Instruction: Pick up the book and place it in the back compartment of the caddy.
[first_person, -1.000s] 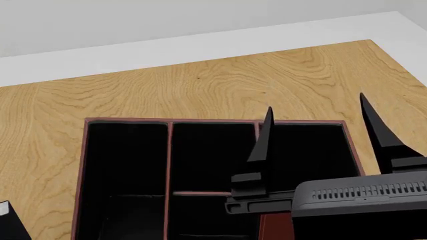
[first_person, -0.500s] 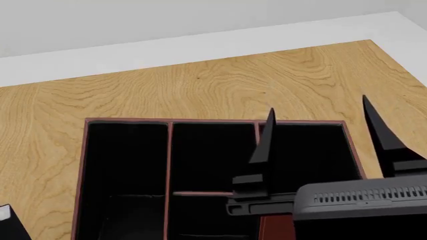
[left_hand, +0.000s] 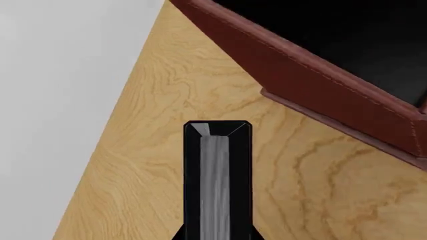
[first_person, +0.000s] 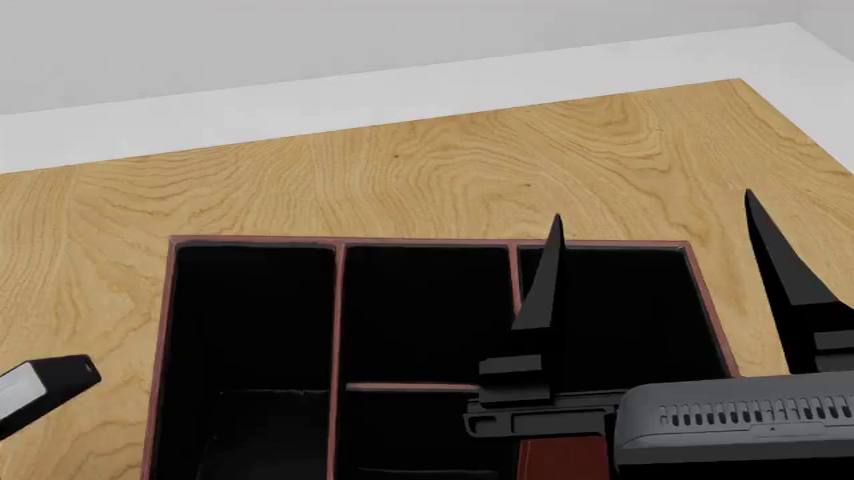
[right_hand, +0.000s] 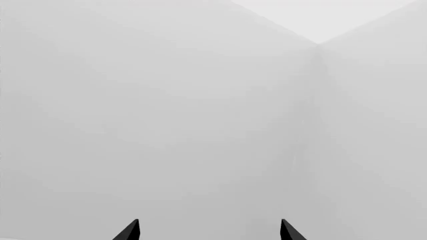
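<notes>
1. While we hold the small black-covered book with pale grey striped page edges (left_hand: 218, 180) out over the table, black bits of the left gripper (left_hand: 218, 236) flank its near end in the left wrist view, apparently clamped on the covers.
2. Seen from the head, the book (first_person: 40, 390) sits outside the large dark-red-walled caddy with the black interior (first_person: 338, 300), near its left wall but apart from it, and cut off by the view's left edge.
3. Its long axis runs outward from the left wrist camera, with the page edge facing that camera. The free end points at bare wood just short of the caddy's outer wall (left_hand: 320, 85). From the head it lies tilted, its end aimed right and slightly up toward the caddy.
4. Open room: the light wooden table (first_person: 400, 170) shows a broad bare band beyond the caddy's far wall and a narrower strip along its left side. In the left wrist view the table (left_hand: 167, 100) ends at a straight edge close beside the book, with pale floor past it.
5. We see the right gripper (first_person: 654, 210) released, its two black pointed fingers spread wide and upright, one before the back right cell and the other outside the right wall.
6. Its grey ribbed housing (first_person: 734, 415) covers the caddy's near right corner.
7. From the right wrist, the right gripper (right_hand: 209, 230) faces only pale walls.
</notes>
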